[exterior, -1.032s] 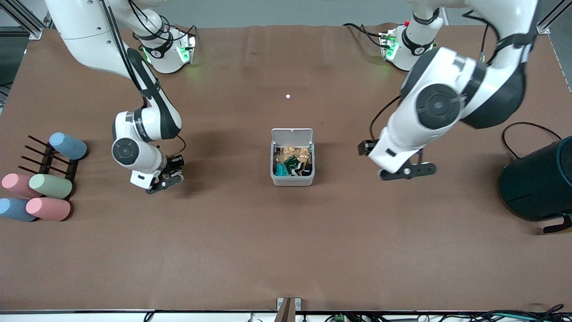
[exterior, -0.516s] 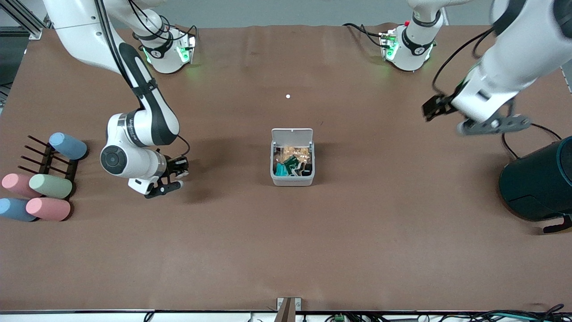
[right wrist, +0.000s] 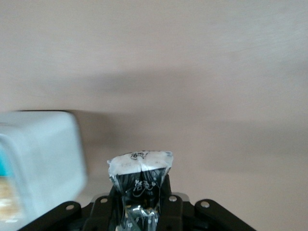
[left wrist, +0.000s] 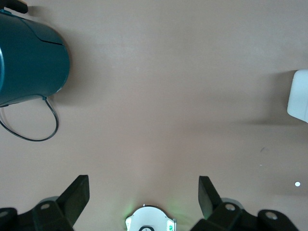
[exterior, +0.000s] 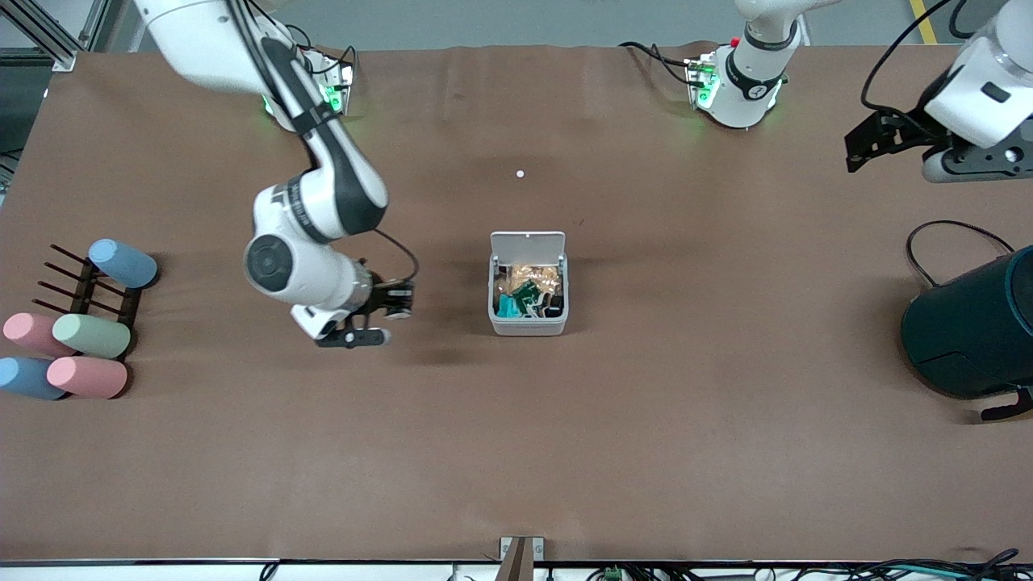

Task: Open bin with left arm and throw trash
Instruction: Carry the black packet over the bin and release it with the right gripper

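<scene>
Front view: brown paper-covered table (exterior: 516, 452), robot bases along its upper edge. Small white square bin with pale grey rim (exterior: 528, 327) at mid-table, flat hinged lid (exterior: 528, 244) standing open, mixed wrappers heaped inside. Right gripper (exterior: 373, 319) up over bare table beside the bin, toward the right arm's end; grasp not readable from this angle. Left gripper (exterior: 960, 161) raised over the left arm's end of the table, over bare surface, well apart from the bin. Large dark teal cylinder (exterior: 972, 331) lying at the left arm's end, black cable looping near it. Pastel foam cylinders (exterior: 85, 355) grouped by a dark pronged rack (exterior: 85, 286) at the right arm's end. Tiny white dot (exterior: 520, 173) on the table, farther from the camera than the bin.

Left wrist view: left gripper (left wrist: 144, 195) fingers spread wide apart, nothing between them. Teal cylinder (left wrist: 31, 60) and black cable loop (left wrist: 33, 130) below. White corner of the bin (left wrist: 299, 96) at frame edge. Green-lit robot base (left wrist: 150, 220) between the fingers.

Right wrist view: right gripper (right wrist: 140, 202) clamped on a black-and-silver foil packet with a white crimped end (right wrist: 140, 180). White bin wall (right wrist: 43, 154) just beside, blurred, teal scrap visible inside.
</scene>
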Tool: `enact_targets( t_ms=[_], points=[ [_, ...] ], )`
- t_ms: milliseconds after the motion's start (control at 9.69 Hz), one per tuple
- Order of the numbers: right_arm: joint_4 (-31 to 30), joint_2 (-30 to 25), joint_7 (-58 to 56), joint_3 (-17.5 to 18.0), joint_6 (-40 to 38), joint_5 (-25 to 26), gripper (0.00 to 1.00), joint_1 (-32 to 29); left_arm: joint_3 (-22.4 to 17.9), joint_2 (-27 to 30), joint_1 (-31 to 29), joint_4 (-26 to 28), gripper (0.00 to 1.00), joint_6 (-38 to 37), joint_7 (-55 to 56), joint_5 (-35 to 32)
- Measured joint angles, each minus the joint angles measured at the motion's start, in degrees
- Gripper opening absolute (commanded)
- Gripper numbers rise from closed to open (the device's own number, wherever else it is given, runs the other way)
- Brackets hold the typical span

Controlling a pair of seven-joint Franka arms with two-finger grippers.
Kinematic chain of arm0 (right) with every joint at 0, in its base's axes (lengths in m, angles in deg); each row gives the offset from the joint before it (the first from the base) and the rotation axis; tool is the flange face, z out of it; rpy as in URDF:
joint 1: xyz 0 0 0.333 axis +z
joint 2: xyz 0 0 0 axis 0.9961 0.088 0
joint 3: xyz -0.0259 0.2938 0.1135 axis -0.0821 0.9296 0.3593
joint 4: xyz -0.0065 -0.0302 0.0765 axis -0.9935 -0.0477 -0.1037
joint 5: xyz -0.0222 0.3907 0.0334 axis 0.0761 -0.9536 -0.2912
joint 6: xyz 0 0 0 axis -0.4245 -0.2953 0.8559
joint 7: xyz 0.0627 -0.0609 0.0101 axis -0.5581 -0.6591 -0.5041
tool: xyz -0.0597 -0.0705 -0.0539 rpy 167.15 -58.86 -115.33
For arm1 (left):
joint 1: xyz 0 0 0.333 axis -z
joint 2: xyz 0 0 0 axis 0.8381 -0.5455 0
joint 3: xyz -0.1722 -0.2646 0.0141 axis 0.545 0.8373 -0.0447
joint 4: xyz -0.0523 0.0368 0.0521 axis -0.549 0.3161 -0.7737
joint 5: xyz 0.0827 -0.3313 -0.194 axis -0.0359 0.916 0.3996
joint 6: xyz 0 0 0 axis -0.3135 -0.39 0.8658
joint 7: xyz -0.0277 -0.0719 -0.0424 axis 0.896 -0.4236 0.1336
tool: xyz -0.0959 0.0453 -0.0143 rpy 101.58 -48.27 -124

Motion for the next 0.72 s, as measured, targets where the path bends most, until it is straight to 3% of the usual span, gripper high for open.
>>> enact_targets(
  t_ms=[103, 206, 310, 413, 516, 619, 722],
  points=[
    [2.3, 0.2, 7.1, 0.0, 0.1, 0.0, 0.22, 4.0, -2.3, 0.0, 0.9, -0.6, 1.0, 0.0, -1.2, 0.0],
    [4.5, 0.7, 12.8, 0.0, 0.2, 0.0, 0.23, 7.1, -7.7, -0.1, 5.4, -1.4, 1.0, 0.0, -1.7, 0.0],
    [6.6, 1.8, 16.8, 0.0, 0.3, 0.0, 0.23, 8.9, -15.8, -0.1, 12.8, -1.9, 1.0, 0.0, -1.8, 0.0],
    [8.6, 3.4, 19.5, 0.0, 0.3, 0.0, 0.3, 9.8, -21.1, -0.1, 16.9, -2.4, 1.0, 0.0, -2.3, 0.0],
    [10.3, 5.4, 21.0, 0.0, 0.5, 0.0, 0.56, 10.6, -22.5, -0.2, 17.4, -2.8, 1.0, -0.1, -3.2, 0.0],
    [11.7, 7.2, 21.9, 0.0, 1.0, 0.0, 0.95, 11.2, -22.7, -0.3, 17.4, -3.3, 1.0, -0.4, -3.4, 0.0],
    [12.6, 8.4, 22.1, -0.1, 1.2, 0.0, 1.0, 11.4, -22.7, -0.6, 17.5, -4.0, 1.0, -0.8, -3.4, 0.0]
  ],
)
